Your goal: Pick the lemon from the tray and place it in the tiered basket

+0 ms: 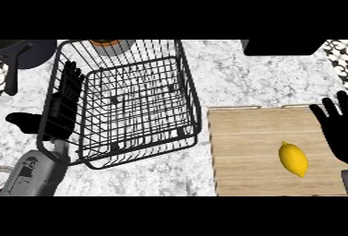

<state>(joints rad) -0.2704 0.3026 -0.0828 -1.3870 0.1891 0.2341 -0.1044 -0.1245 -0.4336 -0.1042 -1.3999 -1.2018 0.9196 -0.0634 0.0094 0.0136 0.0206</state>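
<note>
One lemon (293,159) on tray (252,152), just left of right hand (338,131), fingers straight, apart, not touching.

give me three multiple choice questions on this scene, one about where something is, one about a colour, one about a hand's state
1. Where does the yellow oval lemon lie?
A. in the black wire tiered basket
B. on the light wooden tray
C. on the bare marble counter

2. What colour is the wire of the tiered basket?
A. black
B. white
C. red

3. How is the right robot hand?
A. curled round the lemon
B. open, fingers straight, beside the lemon
C. inside the basket

Answers:
1. B: the lemon rests on the wooden tray, right of the basket.
2. A: its wires show black against the grey-white marble counter.
3. B: the fingers point up at the tray's right edge, apart from the lemon.
</note>
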